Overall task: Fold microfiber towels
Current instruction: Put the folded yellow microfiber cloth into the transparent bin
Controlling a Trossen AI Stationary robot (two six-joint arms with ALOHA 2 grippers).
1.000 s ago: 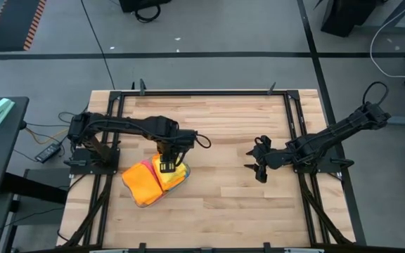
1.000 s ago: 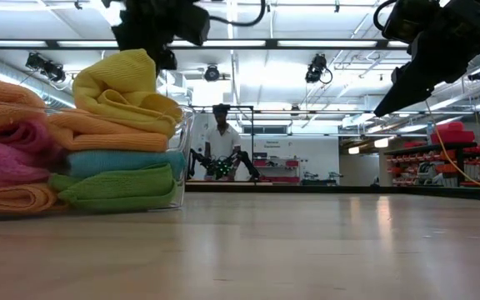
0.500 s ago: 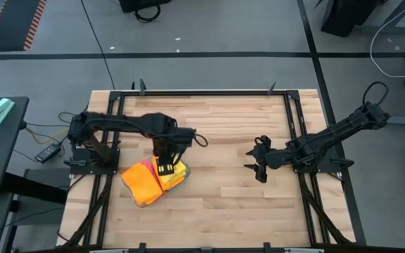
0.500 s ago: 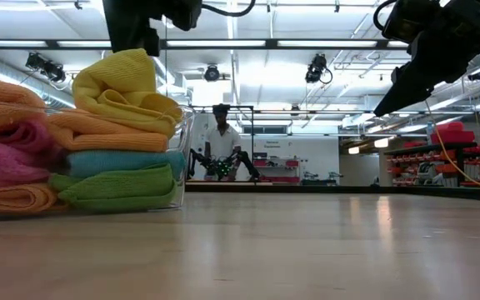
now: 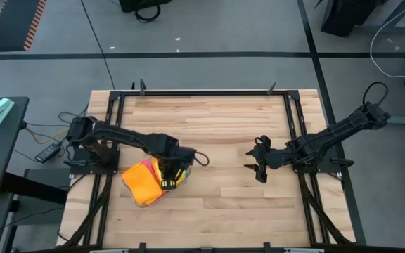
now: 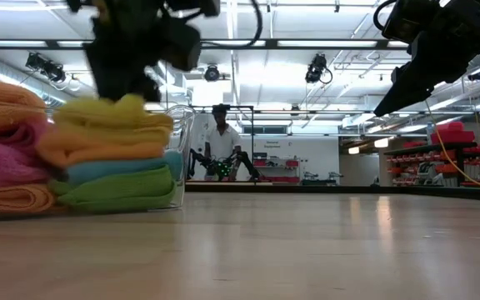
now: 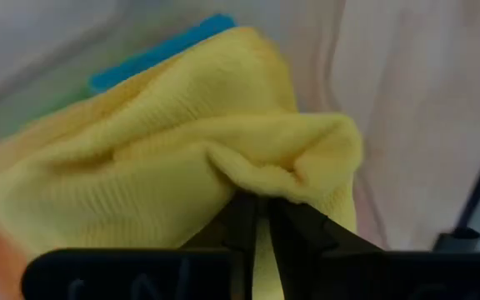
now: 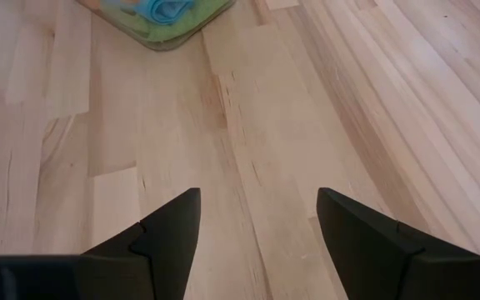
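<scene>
The left gripper (image 5: 166, 184) is reaching down onto the pile of towels at the near-left part of the wooden table (image 5: 223, 126), and its fingers (image 7: 244, 218) are squeezing together on a bunched fold of the yellow towel (image 7: 182, 158), pinching it right at the top of the stack. In the left wrist view the yellow cloth is filling most of the picture, puckering up where the fingers are biting into it, with a bit of blue towel (image 7: 161, 50) peeking out beyond it. From table height the stack is sitting inside a clear plastic tray (image 6: 182, 150), with the yellow towel on top, an orange towel (image 6: 98, 150) under it, then the blue one, then a green towel (image 6: 115, 187) at the bottom. A second pile of orange and pink towels (image 6: 7, 142) is lying in the same tray, further left. From above, an orange towel (image 5: 140, 184) is showing to the left of the gripper. The right gripper (image 5: 259, 169) is hanging over bare wood on the right side of the table, well apart from the towels, with its fingers (image 8: 169, 229) spreading wide and holding nothing. Way back in the room a person (image 6: 222, 142) is standing beyond the table.
</scene>
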